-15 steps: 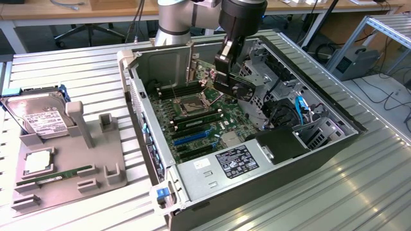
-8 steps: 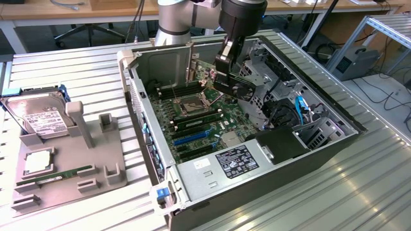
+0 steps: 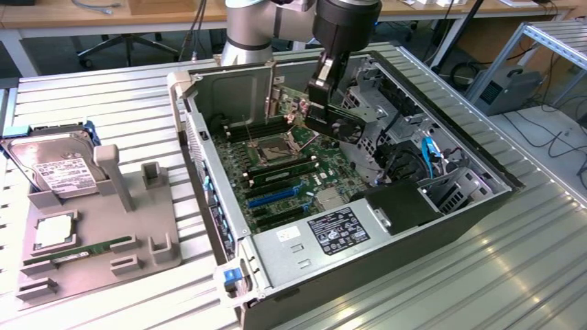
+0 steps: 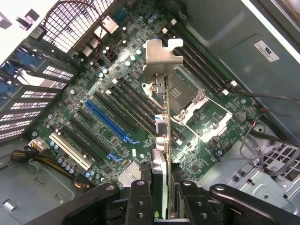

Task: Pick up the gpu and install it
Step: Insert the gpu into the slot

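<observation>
Black fingers (image 4: 140, 199) of the hand (image 4: 164, 194) are clamped on the gpu (image 4: 162, 129), which hangs edge-on inside the open computer case (image 3: 413, 258), its silver bracket (image 4: 161, 58) at the far end, above the green motherboard (image 4: 105, 101) near the CPU socket (image 4: 190, 91).

A ribbed, silvery metal surface (image 3: 458, 289) spans the scene, with bright patches of light on its slats toward the exterior view's right. Behind it runs a row of wooden desks (image 3: 55, 17), and the wheeled base of an office chair (image 3: 128, 45) stands beneath them. At the exterior view's right, an aluminium frame (image 3: 550, 41) rises beside a grey box (image 3: 506, 89) on the pale floor (image 3: 559, 165), where black cables (image 3: 541, 134) trail.
</observation>
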{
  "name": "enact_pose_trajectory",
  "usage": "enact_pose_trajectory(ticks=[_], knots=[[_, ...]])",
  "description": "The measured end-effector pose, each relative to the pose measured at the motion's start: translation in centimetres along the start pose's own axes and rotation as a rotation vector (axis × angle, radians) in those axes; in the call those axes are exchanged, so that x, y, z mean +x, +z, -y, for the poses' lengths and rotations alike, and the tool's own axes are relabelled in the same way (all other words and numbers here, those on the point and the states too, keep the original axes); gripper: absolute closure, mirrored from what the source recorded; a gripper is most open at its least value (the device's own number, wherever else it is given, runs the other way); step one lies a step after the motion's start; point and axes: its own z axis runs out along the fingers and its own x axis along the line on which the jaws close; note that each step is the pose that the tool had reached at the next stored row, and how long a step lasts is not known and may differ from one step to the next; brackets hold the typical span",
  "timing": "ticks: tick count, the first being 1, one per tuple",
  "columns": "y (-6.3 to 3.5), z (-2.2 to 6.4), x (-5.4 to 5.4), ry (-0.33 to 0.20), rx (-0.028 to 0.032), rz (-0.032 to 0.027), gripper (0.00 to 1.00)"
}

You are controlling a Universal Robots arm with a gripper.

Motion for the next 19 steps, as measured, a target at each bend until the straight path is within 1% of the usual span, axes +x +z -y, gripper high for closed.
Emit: enact_pose_trajectory(ticks=[19], knots=[[0.02,0.0,0.0,-0.051,-0.0015,0.0006,0.73]])
